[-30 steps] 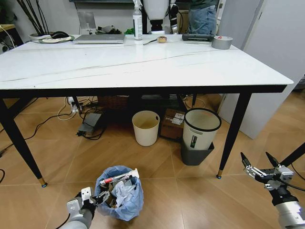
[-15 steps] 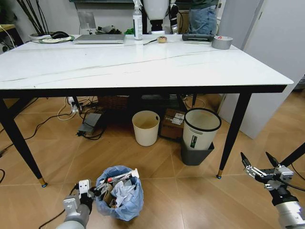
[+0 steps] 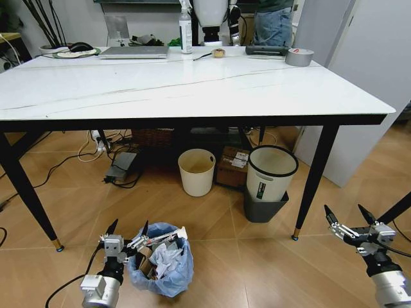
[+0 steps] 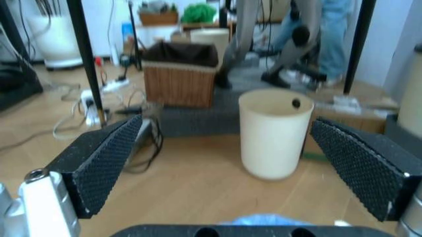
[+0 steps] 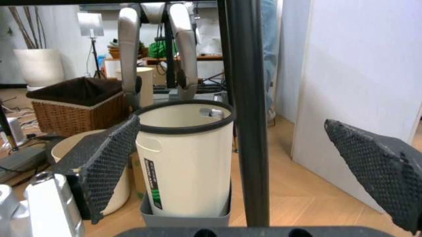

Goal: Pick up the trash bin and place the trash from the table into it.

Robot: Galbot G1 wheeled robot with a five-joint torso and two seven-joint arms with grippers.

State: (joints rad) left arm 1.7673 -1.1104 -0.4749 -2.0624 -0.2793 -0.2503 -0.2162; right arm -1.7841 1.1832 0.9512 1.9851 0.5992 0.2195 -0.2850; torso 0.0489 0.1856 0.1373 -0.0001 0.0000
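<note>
The trash bin [image 3: 168, 269], lined with a baggy light-blue bag, stands on the floor in front of the table [image 3: 192, 90]. Trash [image 3: 164, 251] sits inside it: white tissues, a red wrapper and brown cardboard. My left gripper [image 3: 128, 230] is open just beside the bin's left rim, fingers pointing forward and apart from the bag. In the left wrist view the left gripper [image 4: 226, 121] has nothing between its fingers, and a sliver of the blue bag [image 4: 264, 219] shows below them. My right gripper [image 3: 345, 215] hangs open and idle low at the right, near the table's front right leg [image 5: 247, 113].
Under the table stand a cream bucket [image 3: 196, 171], a white bin with a black rim [image 3: 270, 173], a wicker basket [image 4: 179, 74] and cables. A silver laptop [image 3: 135, 52] and a grey tape roll [image 3: 299, 56] lie on the table's far edge.
My left gripper has let go of the bin's rim, opened, and risen with its fingers turned forward. The bin stays where it was. The right arm has not moved.
</note>
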